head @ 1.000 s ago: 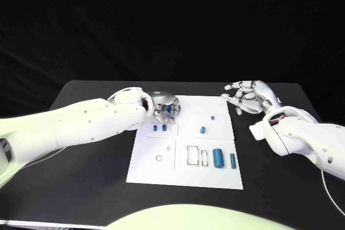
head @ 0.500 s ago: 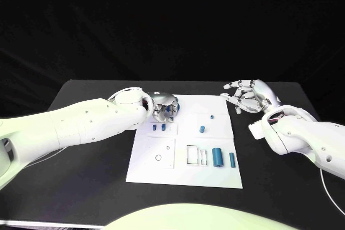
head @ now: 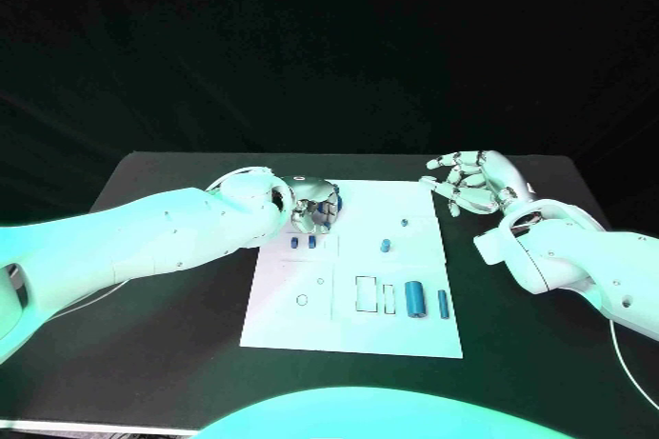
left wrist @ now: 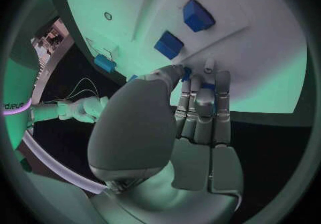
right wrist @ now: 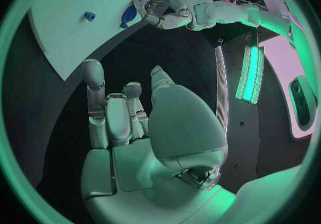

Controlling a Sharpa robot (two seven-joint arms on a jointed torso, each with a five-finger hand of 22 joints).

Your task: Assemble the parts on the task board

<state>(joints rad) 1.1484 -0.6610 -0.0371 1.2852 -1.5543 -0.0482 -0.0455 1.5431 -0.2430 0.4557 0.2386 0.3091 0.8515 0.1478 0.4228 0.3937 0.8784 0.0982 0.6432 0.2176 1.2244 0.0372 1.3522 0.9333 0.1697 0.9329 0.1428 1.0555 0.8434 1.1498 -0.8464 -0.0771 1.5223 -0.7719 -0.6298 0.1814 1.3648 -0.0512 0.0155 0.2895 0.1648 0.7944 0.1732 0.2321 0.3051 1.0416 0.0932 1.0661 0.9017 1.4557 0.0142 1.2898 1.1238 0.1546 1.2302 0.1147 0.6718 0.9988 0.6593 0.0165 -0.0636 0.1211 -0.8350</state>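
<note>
left robot hand point(head: 316, 204) hovers at the board's point(head: 350, 325) far-left corner, fingers pinched on a small blue part point(left wrist: 186, 72) — two blue blocks point(head: 304, 241) lie just beside. right robot hand point(head: 471, 185) holds nothing, fingers apart, over the worktop point(head: 165, 306) beside the board.

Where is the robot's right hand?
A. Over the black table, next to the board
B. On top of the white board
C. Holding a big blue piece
A: the right hand hangs open over the black table, beside the task board, holding nothing.
</note>
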